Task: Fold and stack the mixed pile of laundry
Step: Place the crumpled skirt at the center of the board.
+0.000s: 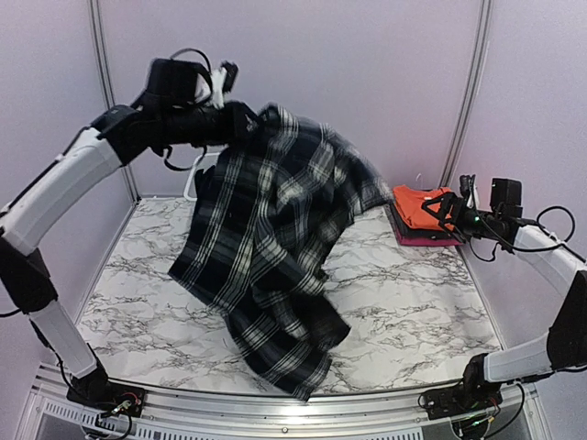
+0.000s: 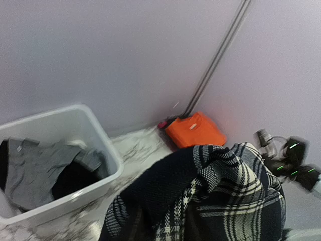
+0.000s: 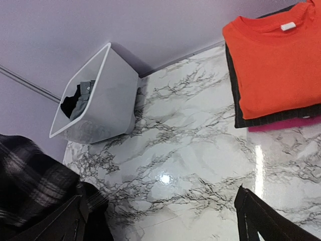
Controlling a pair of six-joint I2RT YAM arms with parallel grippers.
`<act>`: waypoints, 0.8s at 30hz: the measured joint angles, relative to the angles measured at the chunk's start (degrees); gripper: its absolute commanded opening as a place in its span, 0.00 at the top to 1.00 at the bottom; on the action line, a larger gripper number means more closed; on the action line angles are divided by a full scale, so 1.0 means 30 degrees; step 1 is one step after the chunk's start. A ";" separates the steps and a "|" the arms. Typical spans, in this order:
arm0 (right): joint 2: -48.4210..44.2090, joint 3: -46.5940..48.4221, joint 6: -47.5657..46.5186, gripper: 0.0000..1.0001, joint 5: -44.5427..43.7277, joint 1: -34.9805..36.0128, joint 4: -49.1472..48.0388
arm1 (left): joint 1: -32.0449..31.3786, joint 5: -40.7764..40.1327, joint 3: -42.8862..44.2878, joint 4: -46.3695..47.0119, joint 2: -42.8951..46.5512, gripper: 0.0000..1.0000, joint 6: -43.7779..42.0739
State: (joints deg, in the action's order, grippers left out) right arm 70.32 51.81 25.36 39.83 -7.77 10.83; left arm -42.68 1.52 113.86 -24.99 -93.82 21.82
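Observation:
My left gripper (image 1: 240, 124) is raised high at the back left and is shut on the top of a black-and-white plaid garment (image 1: 275, 238). The garment hangs down, with its lower end on the table. In the left wrist view the plaid cloth (image 2: 215, 201) covers my fingers. A folded orange T-shirt (image 1: 417, 205) lies at the back right on a dark piece (image 3: 281, 116) and a pink piece (image 3: 281, 124); it also shows in the right wrist view (image 3: 273, 65). My right gripper (image 1: 448, 209) is open and empty beside that stack, above bare table (image 3: 163, 221).
A white tub (image 2: 100, 145) stands at the back left and holds a dark grey cloth (image 2: 35, 170). It also shows in the right wrist view (image 3: 105, 108), and its rim peeks out behind the plaid in the top view (image 1: 193, 181). Lilac walls close in the marble table (image 1: 413, 302).

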 measured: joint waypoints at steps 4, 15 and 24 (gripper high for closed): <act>-0.0364 0.0000 -0.1056 0.04 -0.1443 0.0015 0.1734 | -0.0160 -0.1574 -0.0612 -0.3366 -0.2732 0.01 -0.2492; 0.2958 0.2448 -0.2164 0.10 -0.2790 0.6288 0.2441 | 0.2018 -0.1668 -1.5212 -0.2237 0.3381 0.01 0.0226; 1.0484 0.9005 -0.4233 0.20 -0.4167 1.2852 0.3096 | 0.3621 -0.0998 -2.1500 -0.0051 0.5544 0.01 0.5100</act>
State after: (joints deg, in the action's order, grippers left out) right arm 101.78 78.83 12.67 27.33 30.79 20.12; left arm -31.81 -1.48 49.36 -25.15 -77.19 37.12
